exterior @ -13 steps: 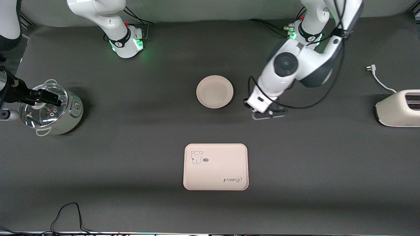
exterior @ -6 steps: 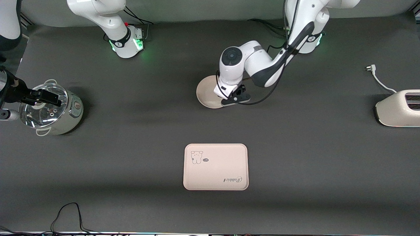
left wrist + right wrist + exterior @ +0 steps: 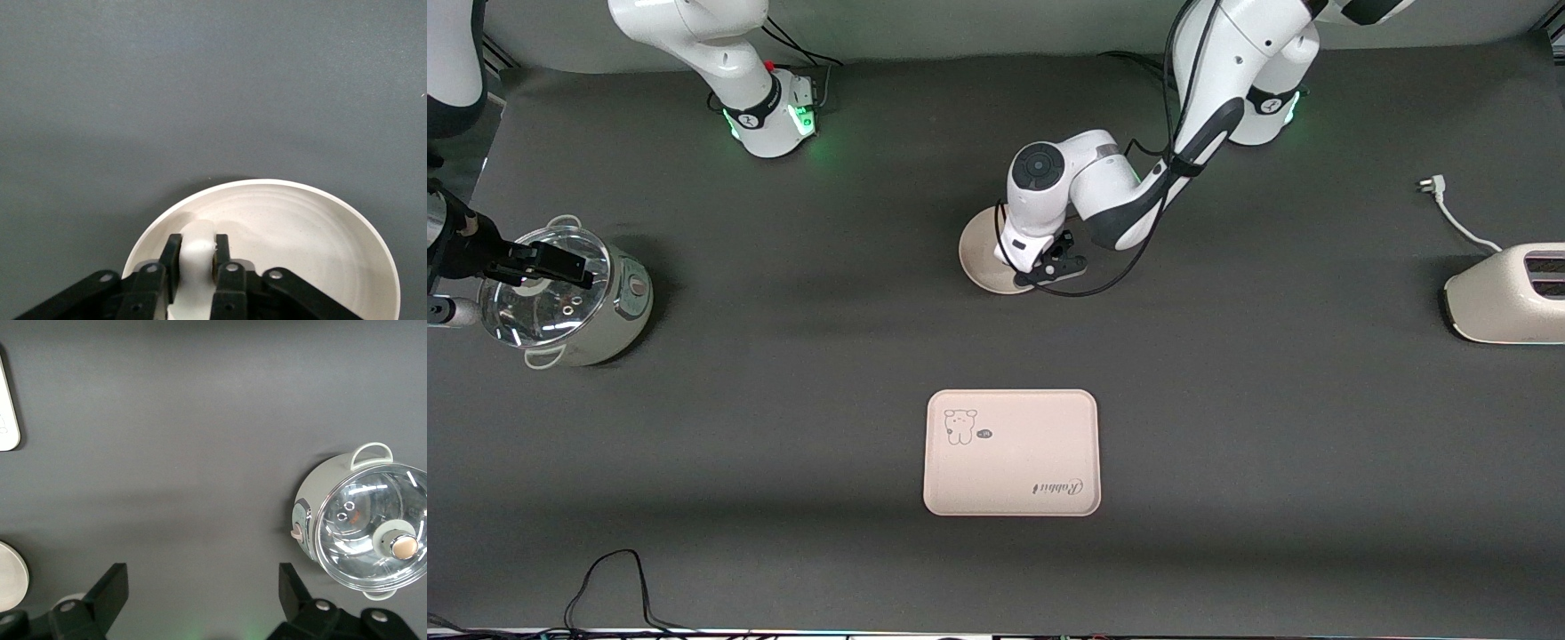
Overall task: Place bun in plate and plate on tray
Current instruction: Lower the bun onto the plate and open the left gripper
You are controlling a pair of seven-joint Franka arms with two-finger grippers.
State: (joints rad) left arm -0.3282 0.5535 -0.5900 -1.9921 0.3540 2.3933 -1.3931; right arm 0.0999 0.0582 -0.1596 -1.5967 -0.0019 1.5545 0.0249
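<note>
Bun (image 3: 197,250), smooth off-white lump, pinched in left gripper (image 3: 197,252) fingers over round ridged plate (image 3: 320,227); right gripper (image 3: 203,600) spread wide, empty

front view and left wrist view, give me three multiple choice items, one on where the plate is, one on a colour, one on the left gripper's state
1. The plate lies:
A. on the tray
B. on the table, farther from the front camera than the tray
C. inside the pot

2. The table covering is:
A. dark grey
B. red
C. white

3. The left gripper is:
A. open over the tray
B. shut on nothing
C. shut on the bun, over the plate

Key: 1 B, bare table separates plate and tray. 2 A, both views show dark grey. 3 C, its fingers clamp the bun above the plate.
</note>
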